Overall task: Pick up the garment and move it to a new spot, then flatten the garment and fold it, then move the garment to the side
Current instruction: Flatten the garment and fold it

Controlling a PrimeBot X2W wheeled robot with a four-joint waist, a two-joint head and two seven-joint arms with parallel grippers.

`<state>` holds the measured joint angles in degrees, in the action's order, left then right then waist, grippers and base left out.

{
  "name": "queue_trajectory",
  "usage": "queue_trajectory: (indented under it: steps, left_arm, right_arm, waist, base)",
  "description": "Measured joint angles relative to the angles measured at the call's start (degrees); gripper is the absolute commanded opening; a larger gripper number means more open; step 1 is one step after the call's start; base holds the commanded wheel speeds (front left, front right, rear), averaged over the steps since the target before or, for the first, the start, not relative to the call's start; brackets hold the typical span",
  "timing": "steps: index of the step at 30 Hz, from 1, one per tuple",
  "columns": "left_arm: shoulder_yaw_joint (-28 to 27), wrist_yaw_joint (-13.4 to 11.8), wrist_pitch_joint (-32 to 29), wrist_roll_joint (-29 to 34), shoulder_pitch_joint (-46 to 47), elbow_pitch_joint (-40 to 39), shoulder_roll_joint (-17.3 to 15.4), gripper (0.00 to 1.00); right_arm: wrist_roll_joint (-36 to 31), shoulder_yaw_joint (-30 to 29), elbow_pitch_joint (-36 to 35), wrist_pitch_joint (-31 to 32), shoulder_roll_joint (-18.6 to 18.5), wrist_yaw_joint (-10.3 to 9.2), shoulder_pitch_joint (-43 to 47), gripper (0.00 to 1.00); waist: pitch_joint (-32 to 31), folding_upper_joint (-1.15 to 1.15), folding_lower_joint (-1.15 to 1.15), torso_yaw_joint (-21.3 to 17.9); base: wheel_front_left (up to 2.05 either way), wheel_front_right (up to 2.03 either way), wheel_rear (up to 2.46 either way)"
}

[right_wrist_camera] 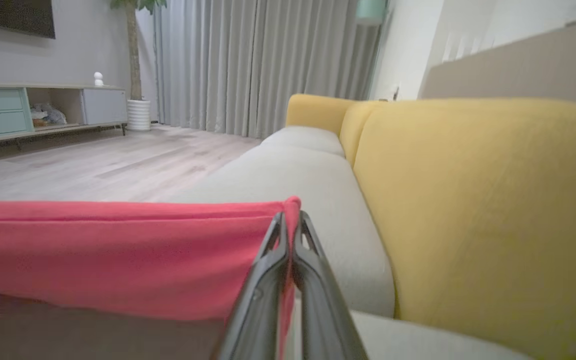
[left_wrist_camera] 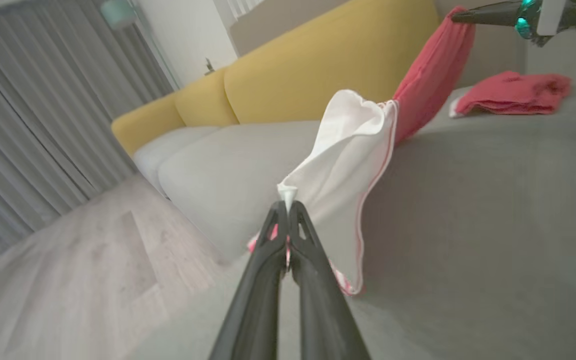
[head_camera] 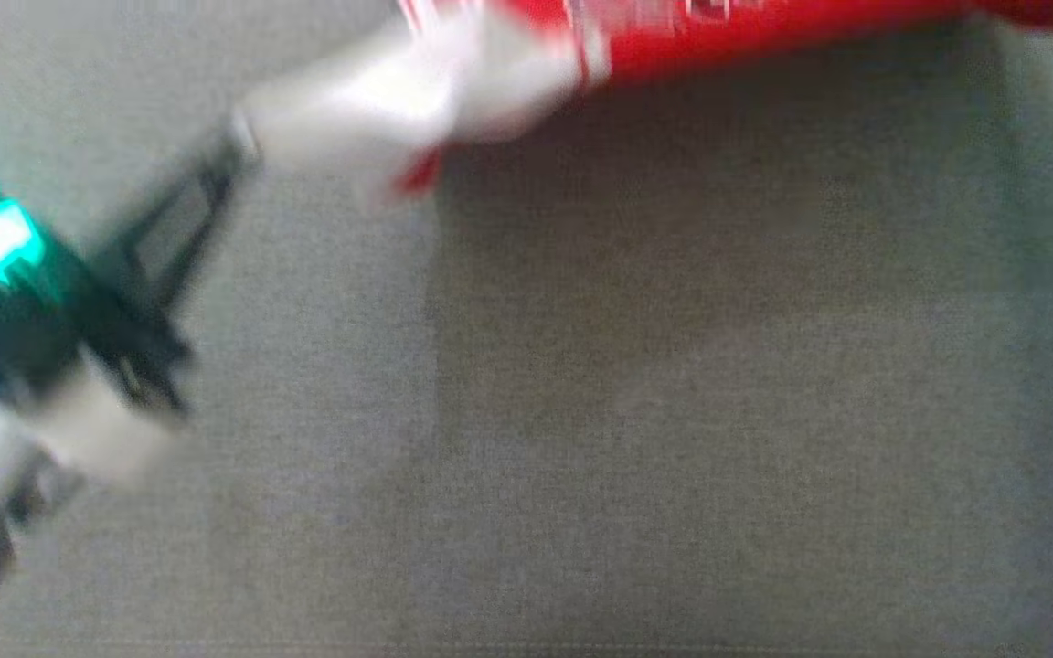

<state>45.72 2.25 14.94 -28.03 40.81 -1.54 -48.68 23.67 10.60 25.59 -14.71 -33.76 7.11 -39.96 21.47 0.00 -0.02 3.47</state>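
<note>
Grey sofa (left_wrist_camera: 228,165), red cloth (left_wrist_camera: 513,92) nearby; left end effector (left_wrist_camera: 288,204) and right end effector (right_wrist_camera: 292,216) pinch the garment (left_wrist_camera: 348,145).

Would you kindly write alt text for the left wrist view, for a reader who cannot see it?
The left gripper, shut, pinches the white end of a red and white garment lifted over a grey sofa seat; the right gripper holds its far red end. Another red cloth lies on the seat before yellow back cushions.

Head view, motion-blurred: the garment (head_camera: 746,41) ran off the top edge at one o'clock; the left gripper (head_camera: 220,174) was smeared at nine o'clock.
</note>
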Motion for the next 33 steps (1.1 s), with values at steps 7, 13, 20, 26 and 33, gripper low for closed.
queue_trajectory:
  steps: [7,13,20,26,33]
  left_arm:
    - [6.1,-6.7,-1.5,-1.8,-18.3,-10.0,-3.5,0.00]
    - [9.6,-9.8,-3.9,-3.9,-26.9,-15.8,-4.5,0.00]
    - [9.5,-11.3,-5.4,-5.1,-27.9,-17.9,-5.2,0.00]
    - [7.0,-5.4,-7.4,-4.6,-15.2,-11.7,-3.1,0.00]
    - [5.9,1.6,-8.8,-3.6,-1.2,0.2,3.3,0.00]
  right_arm:
    - [-2.4,-7.5,-7.6,0.0,6.1,0.00,27.5,0.00]
    - [-4.4,-11.6,-13.3,1.8,8.7,0.00,39.2,0.00]
    - [-5.1,-14.8,-19.0,5.6,10.2,0.00,43.2,0.00]
    - [-6.4,-13.8,-15.8,7.5,10.0,0.00,36.4,0.00]
    - [-6.0,-10.6,-9.4,8.1,8.5,0.00,26.9,0.00]
  waist:
    - [-6.5,0.00,0.00,0.5]
    - [-9.8,0.00,0.00,0.4]
    - [-9.4,0.00,0.02,-0.1]
    - [-5.4,0.00,0.03,-0.1]
    - [-1.0,0.00,0.03,-0.2]
  base:
    - [0.00,0.00,0.00]
    - [0.00,0.00,0.00]
    - [0.00,0.00,0.00]
    - [0.00,0.00,0.00]
    - [0.00,0.00,0.00]
